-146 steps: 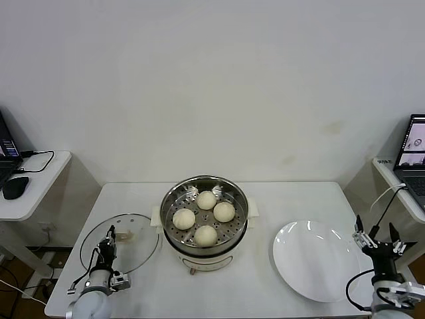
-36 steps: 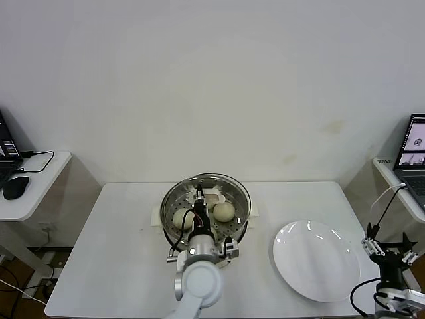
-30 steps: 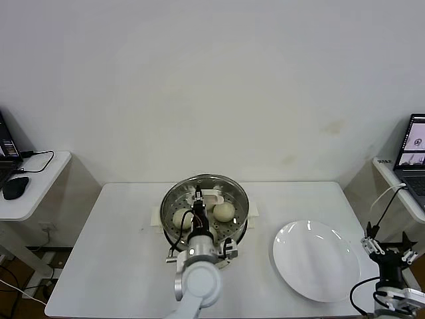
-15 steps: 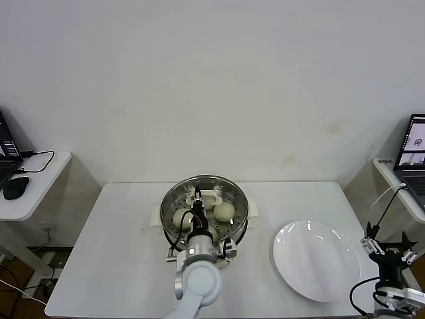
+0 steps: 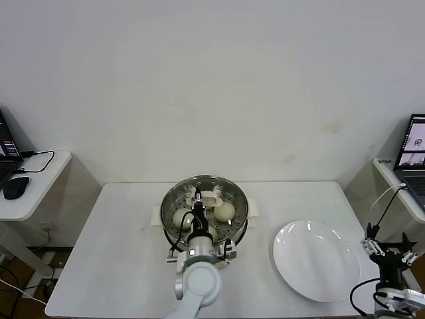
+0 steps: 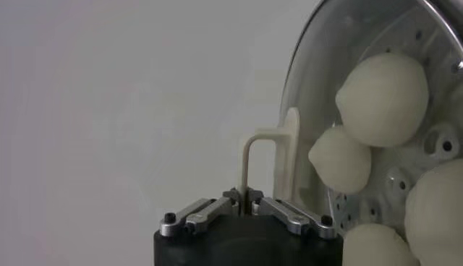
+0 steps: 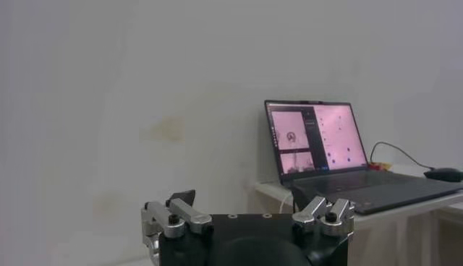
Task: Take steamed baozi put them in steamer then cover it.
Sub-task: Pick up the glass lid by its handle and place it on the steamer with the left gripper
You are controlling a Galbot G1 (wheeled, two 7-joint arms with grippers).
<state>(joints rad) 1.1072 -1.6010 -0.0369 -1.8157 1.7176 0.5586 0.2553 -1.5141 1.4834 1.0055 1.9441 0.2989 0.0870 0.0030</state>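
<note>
Left claw (image 6: 244, 195) is clamped on the cream handle of the cover (image 5: 219, 209), which sits on the steamer (image 5: 247, 214) mid-desk (image 5: 113, 252), over the steamed baozi (image 5: 224, 211). Right claw (image 5: 389, 252) hangs spread wide, parked beyond the white plate (image 5: 315, 260).

Cover (image 5: 204, 199) and left hand (image 5: 197, 197) block steamer (image 5: 169, 216) top, plate (image 5: 317, 260) nearby

Plain white wall (image 5: 212, 86), white table (image 5: 119, 252), side desks with what look like laptops (image 5: 413, 163).
</note>
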